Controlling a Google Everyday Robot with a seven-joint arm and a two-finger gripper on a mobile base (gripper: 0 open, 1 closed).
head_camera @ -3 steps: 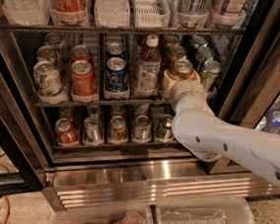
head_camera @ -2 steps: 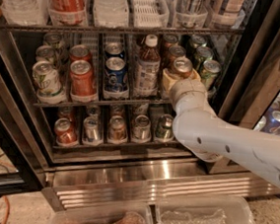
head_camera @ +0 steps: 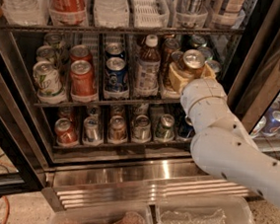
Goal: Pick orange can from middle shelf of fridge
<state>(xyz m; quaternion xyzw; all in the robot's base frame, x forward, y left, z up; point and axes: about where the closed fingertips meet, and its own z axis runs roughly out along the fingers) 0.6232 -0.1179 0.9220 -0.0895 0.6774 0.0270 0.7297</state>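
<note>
On the middle shelf (head_camera: 101,101) of the fridge (head_camera: 123,179), a green can (head_camera: 46,79), a red can (head_camera: 82,78), a blue can (head_camera: 116,73) and a bottle (head_camera: 147,67) stood in lanes. Toward the shelf's right end, the gripper (head_camera: 191,73) was clamped on the upright orange can (head_camera: 191,61), with tan fingers (head_camera: 176,77) on either side of it.

Upright silver-topped orange can (head_camera: 192,62) at middle shelf (head_camera: 101,101) front, clasped by gripper (head_camera: 192,75).
</note>
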